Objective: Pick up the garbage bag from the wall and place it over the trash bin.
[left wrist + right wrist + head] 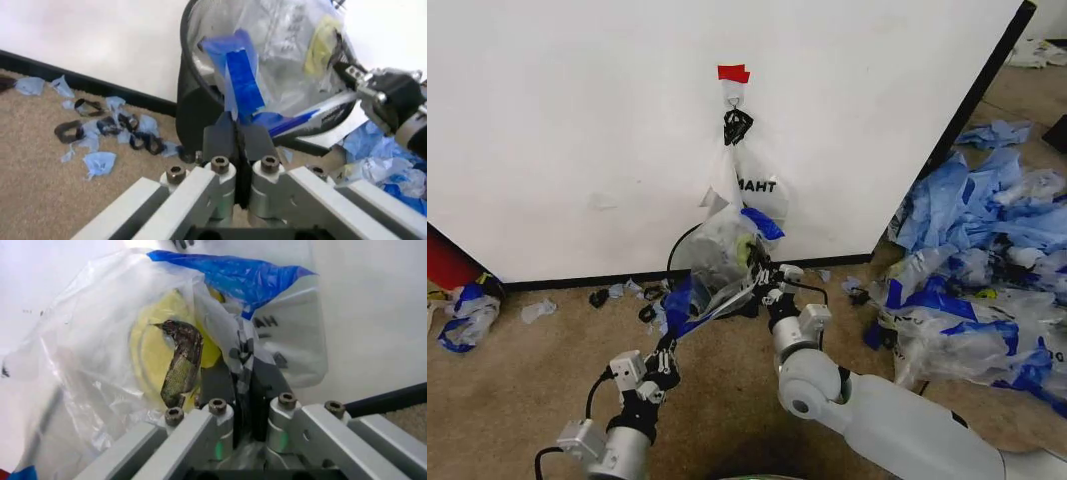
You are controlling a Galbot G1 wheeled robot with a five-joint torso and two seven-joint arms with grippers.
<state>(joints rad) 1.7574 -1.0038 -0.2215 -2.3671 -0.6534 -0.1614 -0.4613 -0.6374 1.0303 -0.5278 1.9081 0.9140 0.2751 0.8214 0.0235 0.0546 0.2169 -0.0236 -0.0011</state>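
Head view: one garbage bag (pixel 717 255) draped over one trash bin (pixel 679 262) at the wall (pixel 577 130); two grippers.
Left wrist view: left gripper (pixel 237 131) clenched on blue handle.
Right wrist view: right gripper (pixel 241 385) clenched on bag film.

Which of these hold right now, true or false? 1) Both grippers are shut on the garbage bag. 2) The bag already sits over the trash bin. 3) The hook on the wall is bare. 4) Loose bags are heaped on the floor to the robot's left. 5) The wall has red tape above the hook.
1) True: the left gripper pinches a blue handle of the garbage bag, and the right gripper is shut on its clear plastic.
2) True: it bulges over the rim of the trash bin.
3) False: a lettered clear bag hangs from it.
4) False: the heaped bags lie to the robot's right.
5) True: red tape on the wall.
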